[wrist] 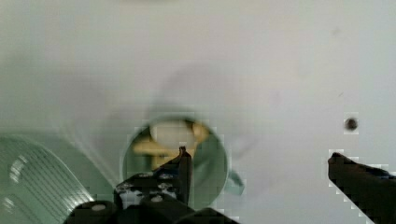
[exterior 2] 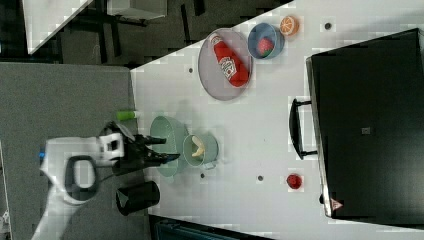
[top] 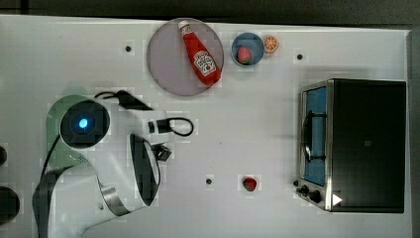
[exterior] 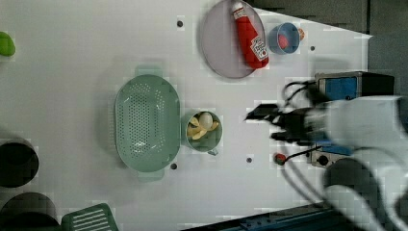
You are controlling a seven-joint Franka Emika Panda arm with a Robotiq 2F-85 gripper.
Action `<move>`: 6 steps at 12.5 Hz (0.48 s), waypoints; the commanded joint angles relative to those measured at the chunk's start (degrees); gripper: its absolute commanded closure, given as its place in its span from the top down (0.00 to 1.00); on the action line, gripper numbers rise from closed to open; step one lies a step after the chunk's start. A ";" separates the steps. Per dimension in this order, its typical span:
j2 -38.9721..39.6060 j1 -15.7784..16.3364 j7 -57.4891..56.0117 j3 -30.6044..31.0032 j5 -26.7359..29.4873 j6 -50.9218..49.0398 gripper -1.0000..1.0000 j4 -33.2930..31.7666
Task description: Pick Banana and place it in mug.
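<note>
We see the banana (exterior: 201, 126) lying inside the mug (exterior: 212, 142), its pale yellow pieces heaped below the rim; in the right view the banana (exterior 2: 198, 148) shows as a curved pale sliver in the mug (exterior 2: 208, 141), and in the wrist view the banana (wrist: 173, 136) sits in the mug (wrist: 211, 154) under the near fingertip. The mug stands upright on the white table (exterior: 72, 57), its small handle on the side away from the colander (exterior: 146, 122), which it touches or nearly touches on the left view's left. The gripper (wrist: 257, 156) hangs above the mug with its two fingers spread wide apart and nothing between them; we also find it in the left view (exterior: 269, 124) and the right view (exterior 2: 162, 149). Farther off, a ketchup bottle (exterior: 250, 34) lies on a grey plate (exterior: 216, 48), with a blue cup (exterior: 284, 38) holding a strawberry just beside it and an orange slice (top: 271, 44) next to that cup. A second strawberry (top: 249, 184) rests alone on the table near the toaster oven (top: 356, 144). Dark cups (exterior: 17, 163) stand at the left view's left edge.
</note>
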 commanded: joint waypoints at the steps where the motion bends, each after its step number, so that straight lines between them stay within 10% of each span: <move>1: -7.20 -2.38 1.69 -5.38 -0.34 -6.70 1.00 6.47; 6: -11.76 -2.48 0.47 -20.18 0.81 -22.06 1.00 15.79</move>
